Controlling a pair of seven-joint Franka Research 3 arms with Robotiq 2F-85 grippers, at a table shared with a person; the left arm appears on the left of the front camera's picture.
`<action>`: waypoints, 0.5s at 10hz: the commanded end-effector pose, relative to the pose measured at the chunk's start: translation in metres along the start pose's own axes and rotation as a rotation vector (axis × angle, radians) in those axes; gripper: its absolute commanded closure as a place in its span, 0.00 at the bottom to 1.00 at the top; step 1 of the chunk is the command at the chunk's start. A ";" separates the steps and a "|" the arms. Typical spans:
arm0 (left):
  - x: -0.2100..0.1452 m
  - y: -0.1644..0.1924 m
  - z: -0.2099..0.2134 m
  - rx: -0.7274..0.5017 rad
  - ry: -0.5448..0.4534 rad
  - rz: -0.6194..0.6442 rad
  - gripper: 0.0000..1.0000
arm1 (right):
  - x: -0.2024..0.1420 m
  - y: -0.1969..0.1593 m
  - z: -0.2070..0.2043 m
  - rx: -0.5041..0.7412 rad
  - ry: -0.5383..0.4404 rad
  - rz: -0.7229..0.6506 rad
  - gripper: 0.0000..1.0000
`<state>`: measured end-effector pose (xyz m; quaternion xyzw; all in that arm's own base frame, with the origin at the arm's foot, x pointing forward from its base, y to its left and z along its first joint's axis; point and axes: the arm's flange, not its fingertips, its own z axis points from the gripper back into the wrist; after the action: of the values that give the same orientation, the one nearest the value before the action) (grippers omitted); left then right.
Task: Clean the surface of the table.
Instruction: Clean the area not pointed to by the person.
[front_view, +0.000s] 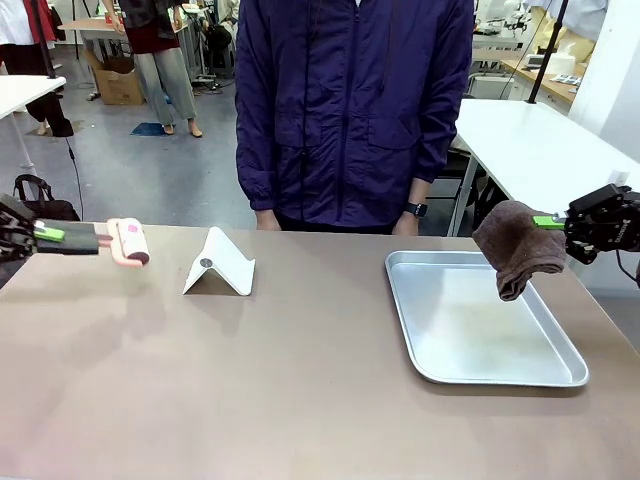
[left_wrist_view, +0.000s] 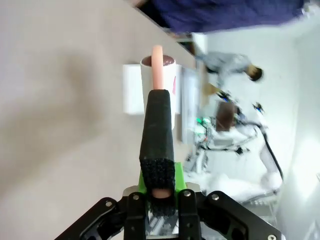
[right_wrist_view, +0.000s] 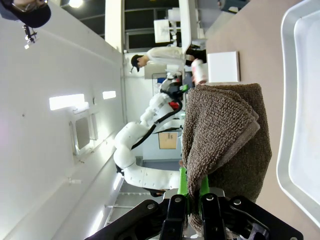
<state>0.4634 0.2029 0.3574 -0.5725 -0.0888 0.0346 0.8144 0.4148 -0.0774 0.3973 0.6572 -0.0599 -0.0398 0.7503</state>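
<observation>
While both arms hang at the side edges of the table (front_view: 300, 400), three things occupy its far half. A white folded stand (front_view: 220, 265) sits left of centre. A metal tray (front_view: 470, 330) lies near the right edge. A person (front_view: 350, 110) in a dark blue jacket stands against the far edge.

Left gripper (front_view: 55, 236): jaws clamped on the black foam handle of a lint roller (front_view: 130, 241). The roller points inward from the left edge toward the stand, near it but apart.

Right gripper (front_view: 550, 222): jaws clamped on a brown towel (front_view: 520, 250), which hangs over the tray's far right corner.

The table top lies below both sets of jaws. The roller appears raised off it, casting a soft shadow on it.

Surface: smooth, matte, brownish-taupe.

Room: a workshop with a grey floor, white-topped tables behind, a cardboard box and other people farther off.
</observation>
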 end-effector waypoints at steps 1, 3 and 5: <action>-0.055 -0.043 0.028 -0.149 0.095 -0.129 0.78 | -0.003 0.003 0.000 -0.001 -0.004 0.005 0.92; -0.108 -0.053 0.065 -0.194 0.240 -0.133 0.78 | -0.003 0.003 0.000 -0.001 -0.004 0.005 0.92; -0.157 -0.053 0.104 -0.251 0.321 -0.158 0.78 | -0.003 0.003 0.000 -0.001 -0.004 0.005 0.92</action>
<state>0.2957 0.2384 0.4309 -0.6611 -0.0045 -0.1091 0.7423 0.4147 -0.0774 0.3973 0.6571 -0.0599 -0.0398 0.7503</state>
